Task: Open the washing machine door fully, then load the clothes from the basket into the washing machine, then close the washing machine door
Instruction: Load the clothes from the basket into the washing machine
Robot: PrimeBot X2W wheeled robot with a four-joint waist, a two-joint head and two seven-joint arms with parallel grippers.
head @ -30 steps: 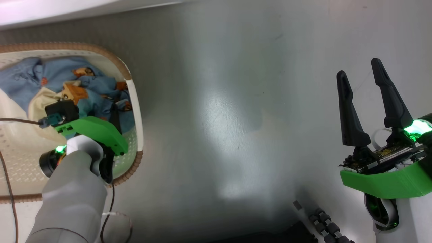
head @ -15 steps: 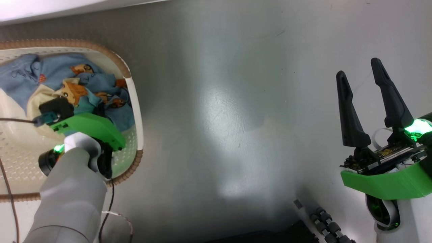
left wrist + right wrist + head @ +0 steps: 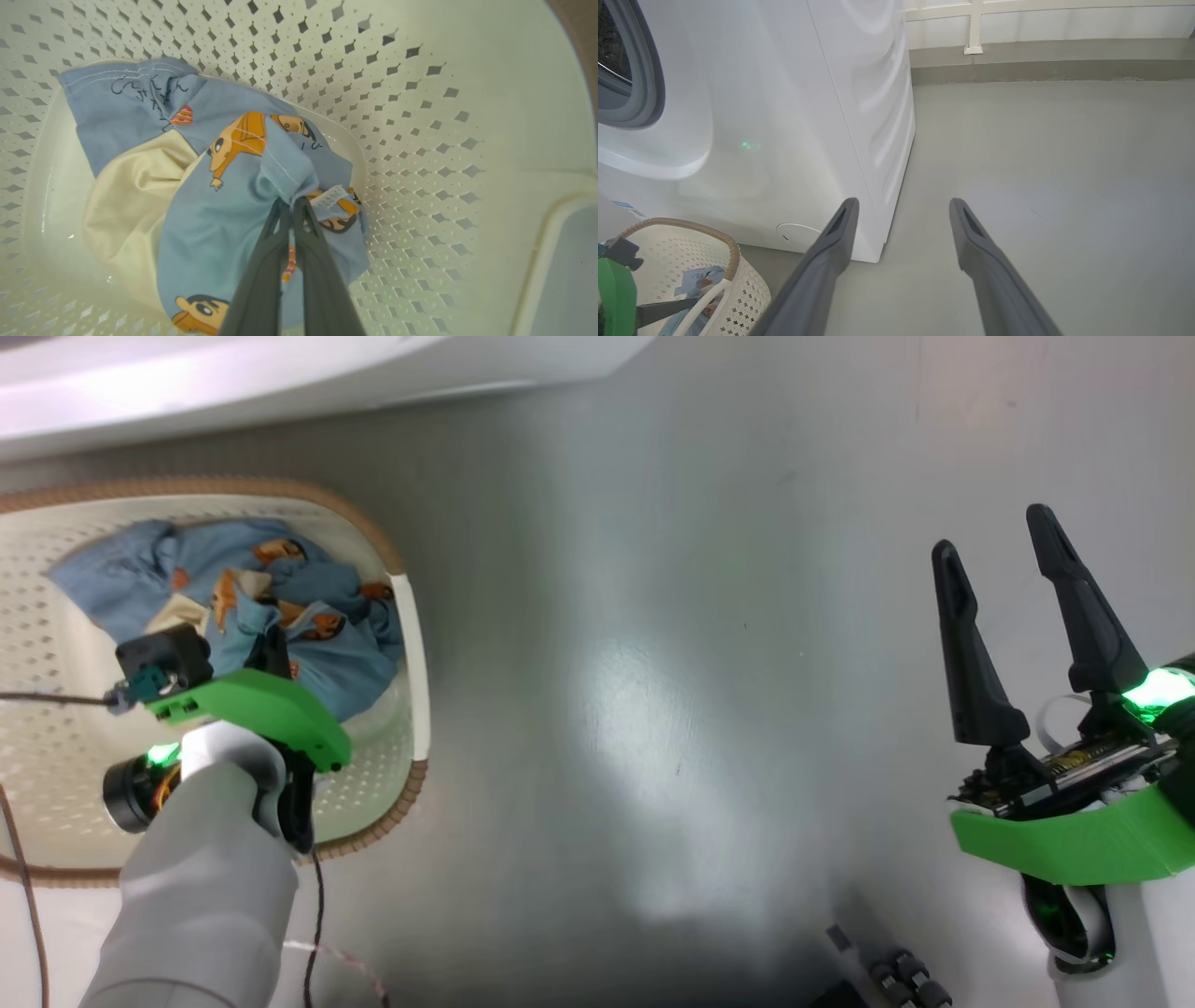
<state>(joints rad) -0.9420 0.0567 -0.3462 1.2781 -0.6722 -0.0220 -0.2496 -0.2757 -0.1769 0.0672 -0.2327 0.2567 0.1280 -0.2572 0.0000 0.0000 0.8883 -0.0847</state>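
Gripping a raised fold of the clothes (image 3: 219, 219), my left fingers (image 3: 303, 224) are pressed together with the blue printed fabric pinched between their tips. The grip sits on a bunched ridge near the middle of the bundle. I judge that this spot gives the fingers a thick fold to bite on and should let one lift carry most of the fabric.

The clothes lie inside the basket (image 3: 420, 140), against its perforated wall, with the cream piece (image 3: 135, 186) tucked under the blue cloth on one side. The basket stands on the floor (image 3: 653, 663), just in front of the washing machine (image 3: 784, 116).

My right fingers (image 3: 966, 644) stand spread apart and hold nothing. They hover over bare floor, well apart from the basket. This keeps the right arm out of the left arm's path.

The grey gasket (image 3: 647, 79) is exposed at the machine's front, so I judge the door step complete and the loading step in hand.

Caution: the cream piece is not between my fingers. It may slide off when the bundle is lifted and need a second pick.
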